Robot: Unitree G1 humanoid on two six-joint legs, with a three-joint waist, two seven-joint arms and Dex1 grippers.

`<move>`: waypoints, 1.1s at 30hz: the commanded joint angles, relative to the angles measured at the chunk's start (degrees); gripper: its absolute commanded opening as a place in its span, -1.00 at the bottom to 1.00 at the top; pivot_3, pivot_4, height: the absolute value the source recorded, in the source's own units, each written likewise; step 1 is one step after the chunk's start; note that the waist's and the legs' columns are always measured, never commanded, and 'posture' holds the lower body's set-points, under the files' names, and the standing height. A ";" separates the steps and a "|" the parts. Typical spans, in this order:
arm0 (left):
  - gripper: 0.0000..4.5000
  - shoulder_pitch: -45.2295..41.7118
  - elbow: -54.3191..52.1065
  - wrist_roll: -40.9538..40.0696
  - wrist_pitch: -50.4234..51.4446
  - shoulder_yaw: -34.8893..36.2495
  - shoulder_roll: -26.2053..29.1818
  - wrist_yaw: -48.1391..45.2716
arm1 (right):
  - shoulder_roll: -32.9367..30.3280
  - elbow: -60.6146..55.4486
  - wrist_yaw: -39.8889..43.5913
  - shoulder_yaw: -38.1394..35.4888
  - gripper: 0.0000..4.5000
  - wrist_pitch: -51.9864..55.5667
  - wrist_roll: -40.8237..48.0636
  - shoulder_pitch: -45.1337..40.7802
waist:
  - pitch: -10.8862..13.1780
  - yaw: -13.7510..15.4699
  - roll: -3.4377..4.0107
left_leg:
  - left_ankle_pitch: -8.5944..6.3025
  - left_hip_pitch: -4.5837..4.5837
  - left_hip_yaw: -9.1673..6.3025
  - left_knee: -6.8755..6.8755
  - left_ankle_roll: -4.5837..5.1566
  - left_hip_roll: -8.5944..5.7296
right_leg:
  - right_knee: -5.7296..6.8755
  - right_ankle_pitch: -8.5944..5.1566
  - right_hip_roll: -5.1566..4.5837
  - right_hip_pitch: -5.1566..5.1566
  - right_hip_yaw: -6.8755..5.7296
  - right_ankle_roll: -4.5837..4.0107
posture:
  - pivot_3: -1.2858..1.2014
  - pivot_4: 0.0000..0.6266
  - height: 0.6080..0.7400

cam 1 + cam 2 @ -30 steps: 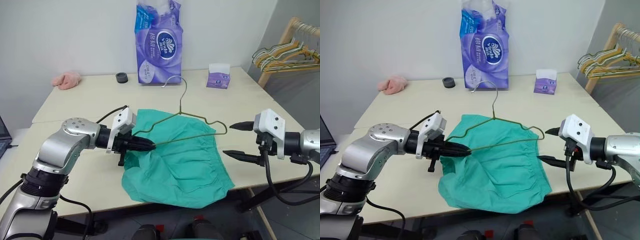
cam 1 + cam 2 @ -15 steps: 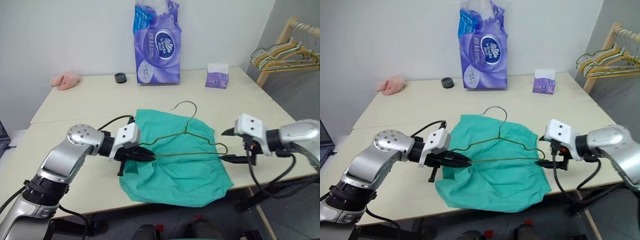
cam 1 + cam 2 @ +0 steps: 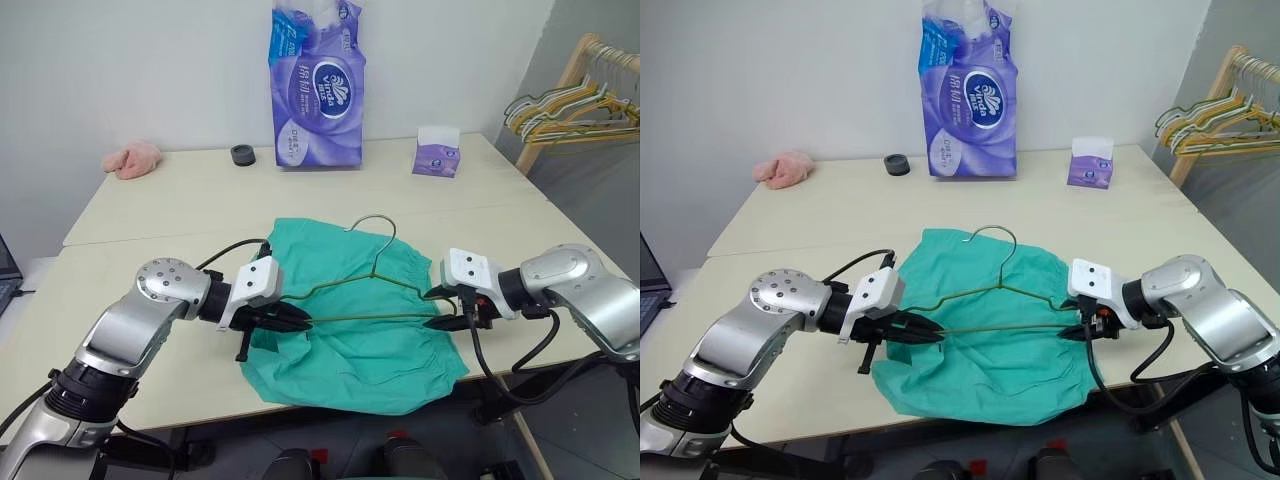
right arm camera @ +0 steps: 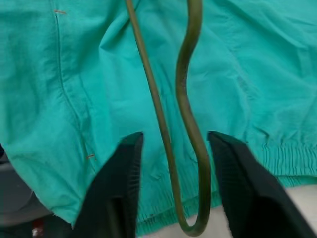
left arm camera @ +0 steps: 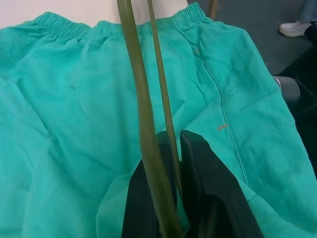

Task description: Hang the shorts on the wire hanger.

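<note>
The teal-green shorts (image 3: 350, 360) lie spread on the table, waistband toward my right side. Just above them hangs the wire hanger (image 3: 372, 318), tilted low, its hook (image 3: 375, 225) pointing to the table's far side. My left gripper (image 3: 300, 321) is shut on the hanger's left corner; in the left wrist view the wire (image 5: 148, 148) runs up from between its black fingers (image 5: 203, 173). My right gripper (image 3: 436, 310) is at the hanger's right corner. In the right wrist view its fingers (image 4: 121, 173) stand apart on either side of the wire bend (image 4: 190, 124), over the shorts (image 4: 99, 59).
A tall purple tissue pack (image 3: 316, 85), a small purple tissue box (image 3: 436, 153), a black ring (image 3: 242, 155) and a pink cloth (image 3: 132, 158) stand along the table's far side. A wooden rack with several hangers (image 3: 570, 105) is at the right. The table's front edge (image 3: 180, 400) is close.
My right gripper came down and in toward the hanger's right corner, and its fingers narrowed around the wire. The hanger sank and tilted lower over the shorts.
</note>
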 commanded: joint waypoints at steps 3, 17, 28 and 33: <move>-1.00 -0.47 -1.87 -0.60 -0.66 1.30 0.59 0.07 | 0.58 -0.95 0.80 1.04 -0.99 -0.64 -2.14 -0.76 | 0.00 -0.04 0.00 | 0.00 0.01 0.00 0.00 0.00 0.00 | 0.01 0.00 0.00 0.00 0.00 0.00 | 0.01 -0.94 1.00; -1.00 -0.93 -2.72 -0.77 0.26 0.88 -0.16 0.60 | 0.81 -1.52 1.60 1.29 -0.99 -3.17 -4.37 0.87 | 0.00 -0.01 0.00 | 0.00 0.01 0.00 0.00 0.00 0.00 | 0.01 0.00 0.00 0.00 0.00 0.00 | 0.00 -0.93 1.00; -0.20 0.58 -1.50 -1.71 1.84 2.61 -2.00 2.26 | 1.14 -1.38 1.84 -0.70 -1.00 -2.86 -3.76 1.56 | 0.00 0.01 0.00 | 0.00 0.01 -0.02 0.00 0.00 0.00 | 0.01 0.00 0.00 0.01 -0.02 0.00 | 0.00 -0.92 1.00; 0.46 2.59 0.43 -6.43 6.63 8.12 -2.82 5.49 | 0.09 -1.26 2.17 -2.54 -1.00 -3.28 -3.51 2.96 | 0.01 0.02 -0.01 | 0.00 0.00 -0.02 0.01 0.00 0.00 | 0.01 0.00 0.00 0.00 0.00 0.00 | 0.00 -0.93 1.00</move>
